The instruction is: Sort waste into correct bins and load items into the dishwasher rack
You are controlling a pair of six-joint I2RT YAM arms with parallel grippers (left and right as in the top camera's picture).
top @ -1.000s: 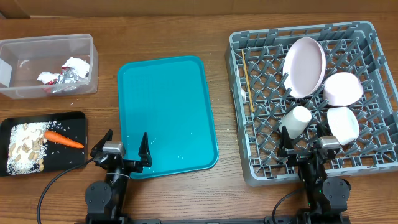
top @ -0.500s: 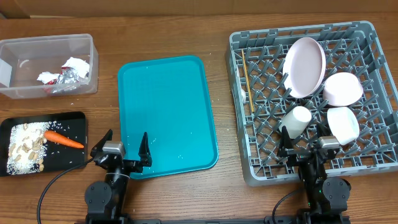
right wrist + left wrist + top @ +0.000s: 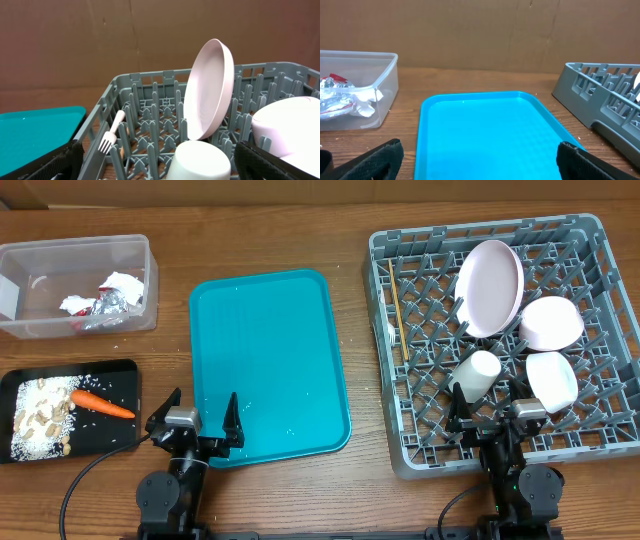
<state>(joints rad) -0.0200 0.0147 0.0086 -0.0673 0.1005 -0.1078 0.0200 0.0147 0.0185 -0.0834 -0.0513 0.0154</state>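
Observation:
The grey dishwasher rack holds a white plate standing on edge, two white bowls, a white cup and a fork along its left side. The clear tub holds crumpled napkins and a foil wrapper. On the black tray lie a carrot and beige food bits. My left gripper is open over the teal tray's near edge, nothing between its fingers. My right gripper is open at the rack's near edge, on the near side of the cup.
An empty flat teal serving tray lies between the bins and the rack. A brown cardboard wall backs the wooden table. The rack's near wall stands below the right gripper.

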